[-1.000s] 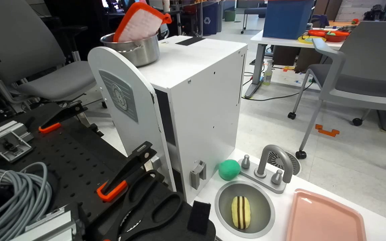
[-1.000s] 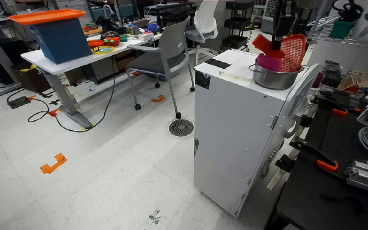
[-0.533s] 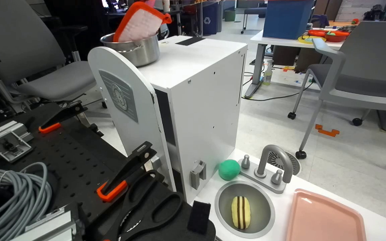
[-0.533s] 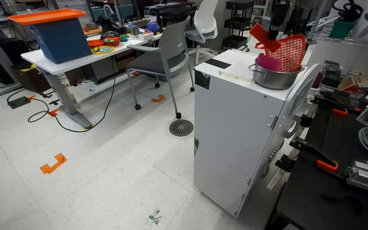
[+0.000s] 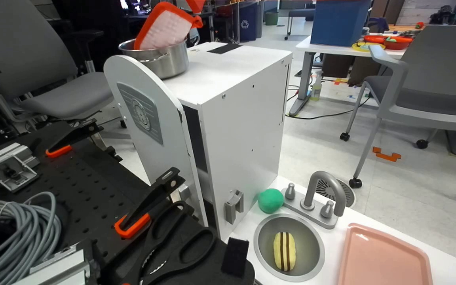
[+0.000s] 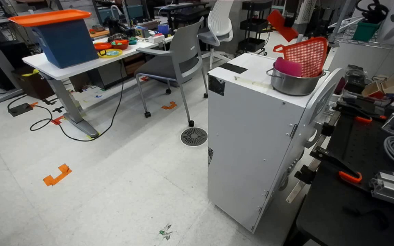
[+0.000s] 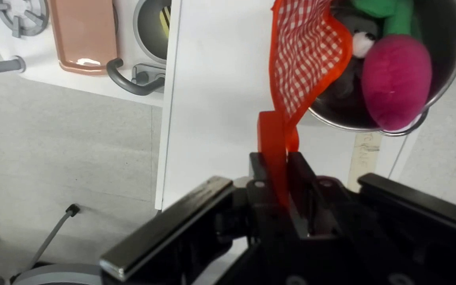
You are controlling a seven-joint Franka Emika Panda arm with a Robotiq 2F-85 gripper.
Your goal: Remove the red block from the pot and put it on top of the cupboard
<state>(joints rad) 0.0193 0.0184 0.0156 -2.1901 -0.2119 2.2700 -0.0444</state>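
At near centre in the wrist view: my gripper (image 7: 276, 160), clenched on one red block (image 7: 272, 136), tilted, aloft. Below: one cupboard (image 7: 218, 99). Far right: one pot (image 7: 445, 47), checked potholder (image 7: 303, 59) overhanging; lowering here, I might snag it.

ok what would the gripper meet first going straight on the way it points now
Probably the checked pot holder, below the red block the gripper holds; depth is unclear, so possibly the cupboard top instead.

In the silver pot (image 6: 294, 85), the cloth (image 6: 308, 54) is checked red and white, edged orange-red, the rounded object (image 6: 287, 67) magenta. Above the pot, the block (image 6: 279, 24) is plain orange-red; beneath the pot, the cupboard (image 6: 251, 136) is white.
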